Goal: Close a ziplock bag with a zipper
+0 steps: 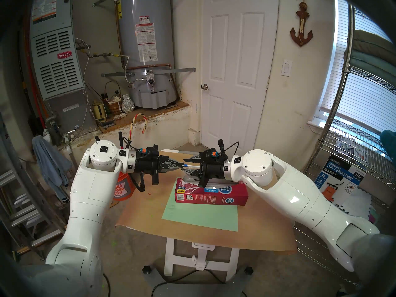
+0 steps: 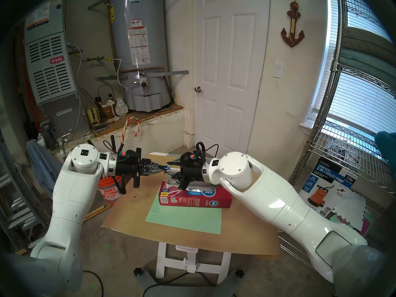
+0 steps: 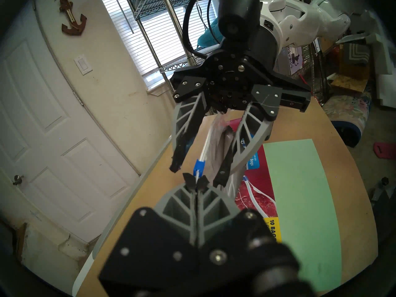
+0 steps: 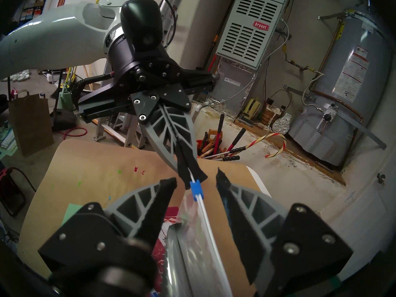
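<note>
One surface (image 1: pixel 214 236) carries one green sheet (image 1: pixel 201 215) and one red box (image 1: pixel 212 193) near its far edge. One ziplock bag (image 4: pixel 192 247) is held up over the box, its white top strip running lengthwise between two end effectors. The left end effector (image 3: pixel 196 183) is clamped on the strip's end just beside the one blue zipper (image 3: pixel 198 167); the right end effector (image 4: pixel 196 180) stands parted, straddling the strip without touching it.

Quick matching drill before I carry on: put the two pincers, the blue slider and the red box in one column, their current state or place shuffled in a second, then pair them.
Things:
1. left pincer
2. right pincer
3. zipper slider
4. red box

States:
A. on the white strip, next to the clamped tips
B. lying on the table
C. shut on the ziplock bag's strip end
D. open around the strip

Pairs: 1-C, 2-D, 3-A, 4-B
</note>
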